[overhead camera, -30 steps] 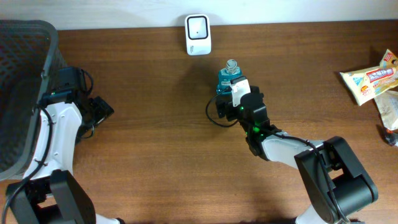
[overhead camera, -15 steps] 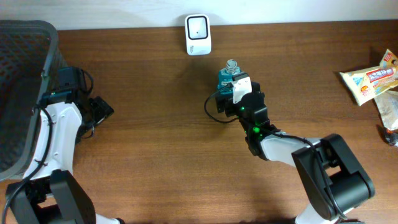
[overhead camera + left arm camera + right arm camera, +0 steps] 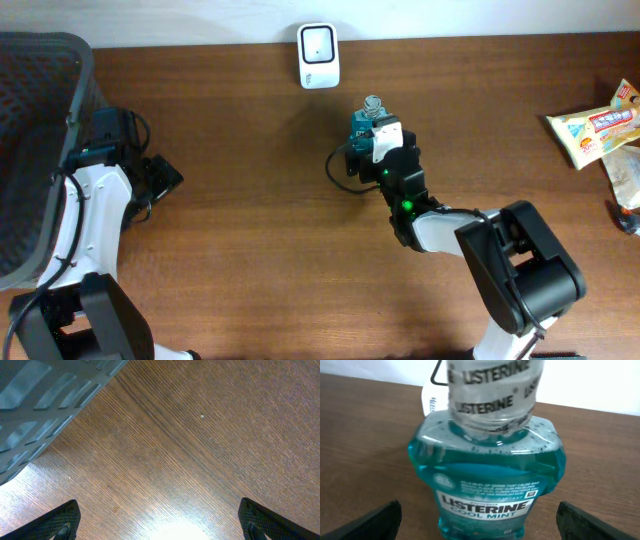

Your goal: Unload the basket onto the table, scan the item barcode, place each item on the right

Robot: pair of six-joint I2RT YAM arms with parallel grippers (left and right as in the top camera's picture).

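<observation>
The item is a teal Listerine Cool Mint mouthwash bottle (image 3: 360,128) with a clear sealed cap, standing mid-table; in the right wrist view the bottle (image 3: 487,477) fills the centre, front label toward the camera. No barcode shows on this side. My right gripper (image 3: 365,148) is open, and in its wrist view the right gripper (image 3: 480,522) has one dark fingertip on each side of the bottle's lower body without touching it. A white scanner (image 3: 318,55) stands at the back edge. My left gripper (image 3: 165,175) is open over bare wood, and in its wrist view the left gripper (image 3: 160,522) holds nothing.
A dark mesh basket (image 3: 35,150) fills the far left, its wall (image 3: 45,405) close to the left gripper. Snack packets (image 3: 595,125) lie at the right edge, with another wrapped item (image 3: 625,185) below them.
The right gripper has crept forward toward the bottle, bringing its fingers alongside it. The left arm has not moved.
</observation>
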